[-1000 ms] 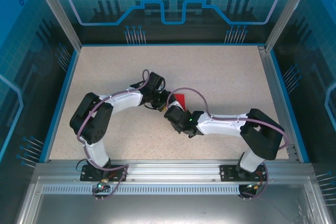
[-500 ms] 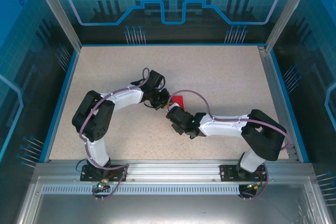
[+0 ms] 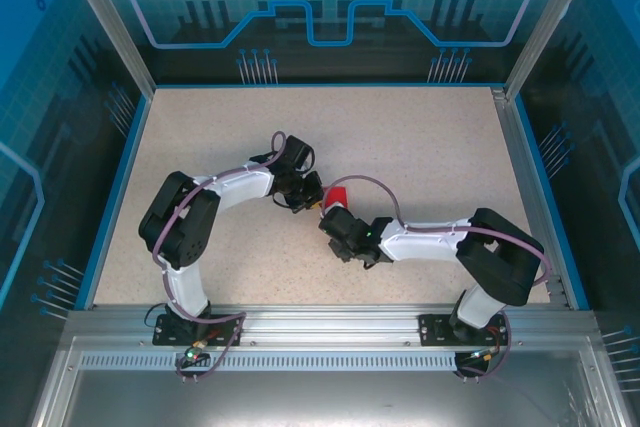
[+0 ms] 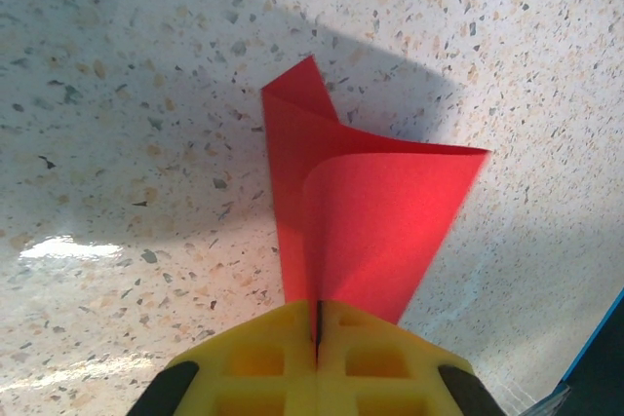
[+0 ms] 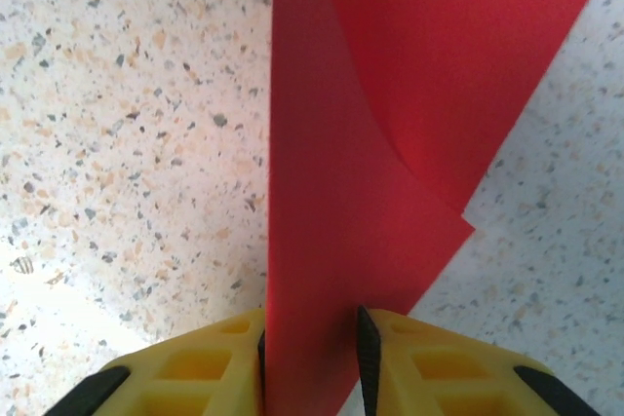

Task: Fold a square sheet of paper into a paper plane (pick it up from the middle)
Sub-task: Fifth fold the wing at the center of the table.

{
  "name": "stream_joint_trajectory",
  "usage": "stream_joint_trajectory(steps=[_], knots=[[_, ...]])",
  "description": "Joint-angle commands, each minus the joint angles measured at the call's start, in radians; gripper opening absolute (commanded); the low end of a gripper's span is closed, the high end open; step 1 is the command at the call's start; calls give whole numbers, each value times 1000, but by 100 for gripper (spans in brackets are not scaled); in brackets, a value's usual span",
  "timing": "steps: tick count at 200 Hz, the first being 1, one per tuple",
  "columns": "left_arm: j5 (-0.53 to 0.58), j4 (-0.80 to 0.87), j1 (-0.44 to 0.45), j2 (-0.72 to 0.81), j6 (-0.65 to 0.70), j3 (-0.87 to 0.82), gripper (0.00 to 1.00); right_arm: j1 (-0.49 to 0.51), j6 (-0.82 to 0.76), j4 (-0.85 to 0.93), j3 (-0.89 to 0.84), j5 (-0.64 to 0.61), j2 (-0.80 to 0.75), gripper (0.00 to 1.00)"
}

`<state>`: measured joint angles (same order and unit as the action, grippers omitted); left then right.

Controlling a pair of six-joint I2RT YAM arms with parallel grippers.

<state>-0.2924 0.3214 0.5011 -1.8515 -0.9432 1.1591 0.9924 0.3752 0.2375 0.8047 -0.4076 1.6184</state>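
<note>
Fingers (image 4: 283, 326) of the left gripper (image 4: 317, 311) are pressed flat together, with the square sheet of paper (image 4: 370, 221) pinched in the seam between them, just left of the middle of the table (image 3: 420, 137). The red paper is held over that middle, bridging the two wrists; its shadow suggests it is clear of the tabletop. Just right of the middle, the right gripper (image 5: 310, 336) has its fingers (image 5: 414, 338) a narrow way apart. The paper runs through the gap and looks loose there rather than clamped.

On progress, my judgement is that the sheet is not a flat square. At least one fold is in, since two layers overlap, one flap curls away from the other, and one corner stands out as a point. It is not a paper plane yet, with no narrow dart, sharp nose or wings. Most of the folding and the pressing of creases seems left to do.

From overhead the paper is a small red patch between the wrists, too small for its folds to be read, but that camera shows how both arms reach in to meet. The left wrist camera gives the curled flap, the pointed corner and the shut seam. The right wrist camera gives the long straight edge and the gap between those fingers.
</note>
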Motion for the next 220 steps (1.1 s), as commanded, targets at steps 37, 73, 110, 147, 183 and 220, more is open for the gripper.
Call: stream_joint_trajectory(steps=[37,73,110,147,183,220], knots=[[-3,35,-7,-14,3,33,2,9,43,26,-24,21,-41,33],[-1,33,-6,-11,4,26,1,9,42,64,1,17,-85,42],[-4,27,-6,-13,-1,19,1,5,37,83,28,35,-99,44],[-7,27,-7,-15,0,26,1,10,57,82,31,46,-64,41],[-8,29,-6,-20,0,29,1,17,66,83,27,39,-50,32],[-9,29,-7,-20,-1,30,1,21,68,85,22,38,-36,24]])
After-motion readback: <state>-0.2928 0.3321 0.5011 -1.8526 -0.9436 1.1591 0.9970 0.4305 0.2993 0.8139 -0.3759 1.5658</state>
